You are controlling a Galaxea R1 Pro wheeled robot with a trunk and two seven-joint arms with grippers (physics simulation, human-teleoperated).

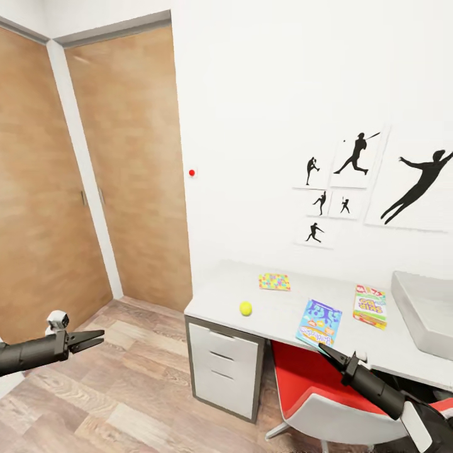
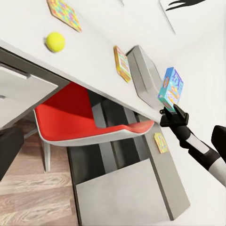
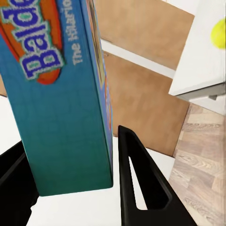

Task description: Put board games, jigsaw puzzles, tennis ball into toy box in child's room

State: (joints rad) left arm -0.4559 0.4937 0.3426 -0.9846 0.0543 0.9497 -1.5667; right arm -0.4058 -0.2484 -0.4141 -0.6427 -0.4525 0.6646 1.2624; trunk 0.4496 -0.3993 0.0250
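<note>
our right gripper (image 1: 328, 350) has its fingers clenched on the blue cartoon-covered board game box (image 1: 319, 323), held upright over the pale grey bench (image 1: 283, 314) edge above a red chair (image 1: 308, 377). nearby lie a yellow tennis ball (image 1: 245, 308), a jigsaw card (image 1: 275, 281) and a green-white game box (image 1: 370, 306) beside the light grey toy box (image 1: 425, 311). our left gripper (image 1: 88, 340) hangs over the wooden floor (image 1: 113, 402), fingers wide open, grasping nothing.

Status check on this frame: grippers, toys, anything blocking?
Right gripper shut on blue board game. Left gripper open, empty. Toy box on table, no toys inside that show. Red chair beneath right arm.

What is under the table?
Under the table you can see a red chair pushed in and a grey drawer cabinet. The chair and the tabletop cover what lies farther back.
</note>
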